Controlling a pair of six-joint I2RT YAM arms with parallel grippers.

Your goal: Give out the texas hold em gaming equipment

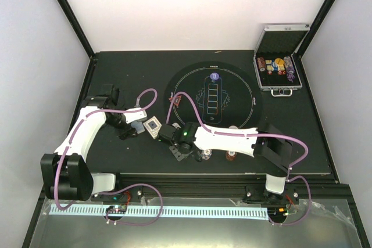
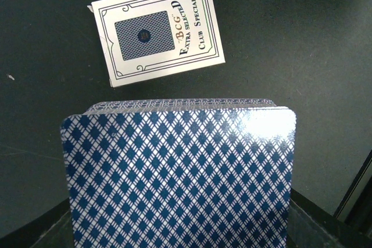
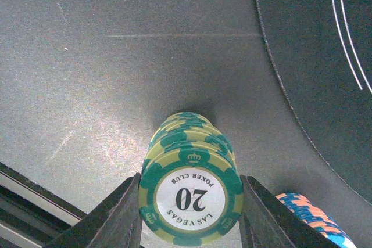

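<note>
**A:** What worries you here?

**B:** The green stack. It stands just off the near-left rim of the mat. The right gripper has its fingers against the edge of the top chips only, one on each side. I can't tell how hard they press. If it lifts from there, I'd expect the lower chips to stay behind, or the column to shear and roll.

**A:** Anything close enough to hit?

**B:** A blue-orange stack sits just beside it, along the mat's near rim. A sideways swing of the wrist could topple it.

**A:** And the other side?

**B:** The left gripper is closed on the deck, left of the mat. The box lies flat just beyond it, nearer the mat. The far edges of the cards look slightly stepped, so a jolt could slide some out. The two grippers are also near each other, and a move toward the other by either could cause a bump.

**A:** Poses?

**B:** The right arm runs low from its base leftward along the mat's near rim, with the wrist over the chips. The left arm rises from its base and folds at the elbow, and its forearm points right, toward the mat.
</note>
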